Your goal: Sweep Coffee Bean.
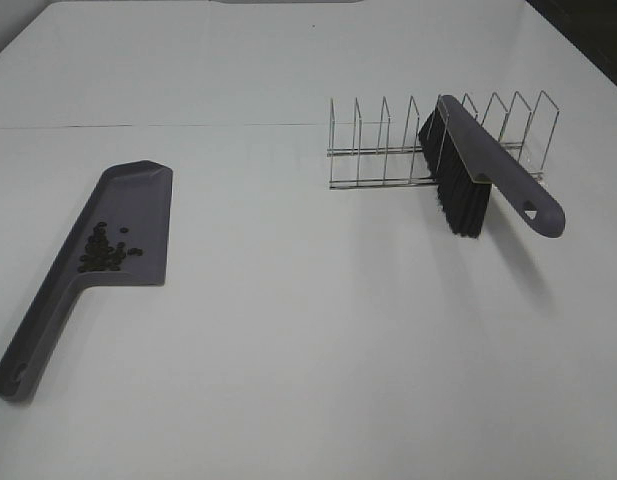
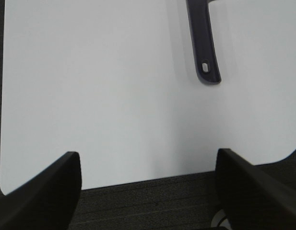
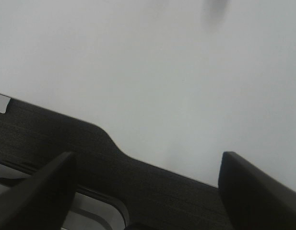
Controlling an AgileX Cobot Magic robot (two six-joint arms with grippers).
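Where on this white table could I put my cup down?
The widest bare patch lies between the dustpan holding the coffee beans and the wire rack. The table's near edge is free too. It's crowded around the rack, where the brush leans.

My work surface is a white table [image 1: 308, 350]. Lying flat on it at my left is a grey-purple dustpan [image 1: 108, 235], handle toward the near edge. Farther back at my right stands a wire rack [image 1: 388, 150] on the table, with a black-bristled brush [image 1: 478, 170] leaning against it.
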